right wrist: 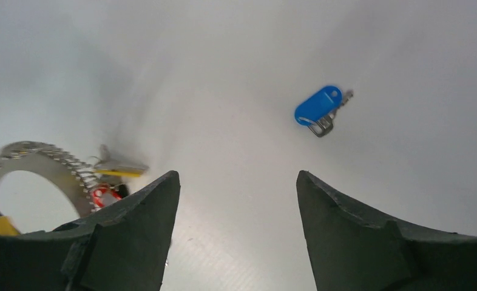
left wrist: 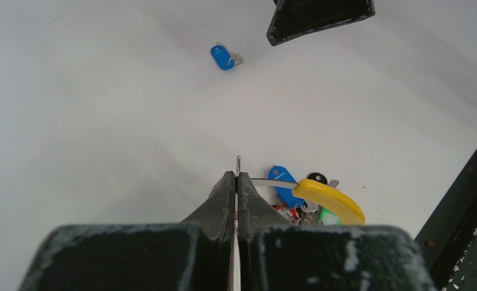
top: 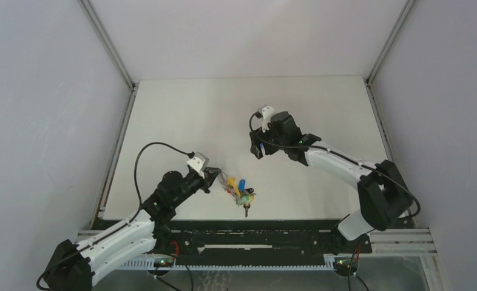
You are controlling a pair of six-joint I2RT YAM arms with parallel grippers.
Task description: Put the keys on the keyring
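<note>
My left gripper (top: 213,176) (left wrist: 236,176) is shut on the thin metal wire of the keyring (top: 226,181), holding it well above the table. The ring's yellow curved section (left wrist: 331,201) lies right of the fingers. Blue (left wrist: 284,183), black (left wrist: 316,177), green and red keys bunch under it (top: 244,194). One loose blue key (left wrist: 223,57) (right wrist: 318,105) lies apart on the table. My right gripper (top: 258,150) (right wrist: 237,179) is open and empty, hovering over that key. The ring's grey coiled part (right wrist: 48,159) shows at the left of the right wrist view.
The white table (top: 236,115) is walled at the left, back and right. A black rail (top: 254,233) (left wrist: 466,194) runs along the near edge, close to the key bunch. The right gripper's dark finger (left wrist: 321,15) shows at the top of the left wrist view.
</note>
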